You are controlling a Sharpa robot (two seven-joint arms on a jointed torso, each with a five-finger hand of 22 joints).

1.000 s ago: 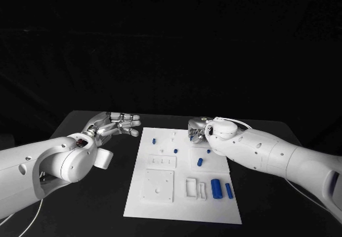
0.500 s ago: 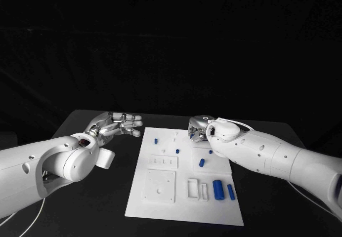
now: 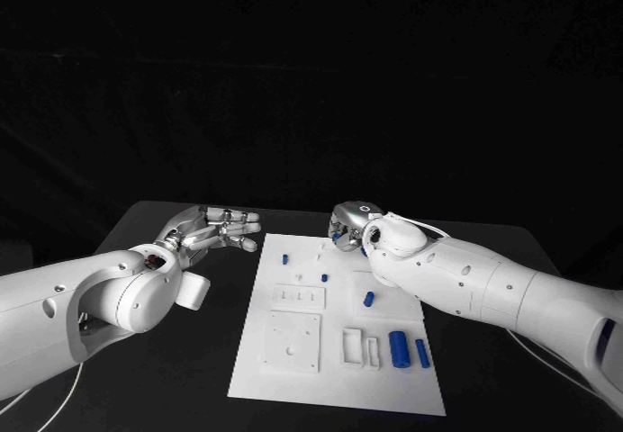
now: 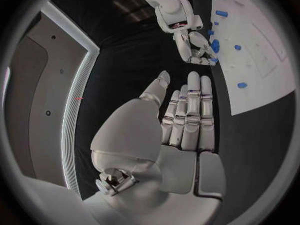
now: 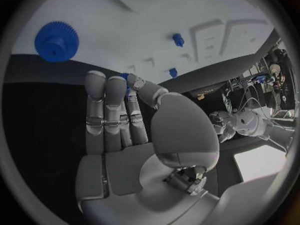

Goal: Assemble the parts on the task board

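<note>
The white task board (image 3: 390,382) lies lengthwise in the middle of the table. My right hand (image 3: 348,229) hovers over its far edge and pinches a small blue part (image 5: 126,77) between thumb and a finger; the same part (image 4: 214,46) shows blue at that hand's fingers (image 4: 195,47) in the left wrist view. A blue gear (image 5: 56,40) lies on the board beyond the fingertips. Small blue pegs (image 3: 284,258) (image 3: 325,277) (image 3: 367,298) stand or lie on the board, and two blue cylinders (image 3: 399,348) (image 3: 422,353) lie near its front right. My left hand (image 3: 214,229) floats open, fingers spread (image 4: 187,110), off the board's far left corner.
Raised white blocks sit on the board: a square plate (image 3: 293,340), a smaller slotted plate (image 3: 296,295) and a narrow frame (image 3: 350,345). Black table surface (image 3: 169,360) runs along both sides of the board.
My right hand has risen and shifted a little toward the board's far left with the small blue part. The left hand has hardly moved.
</note>
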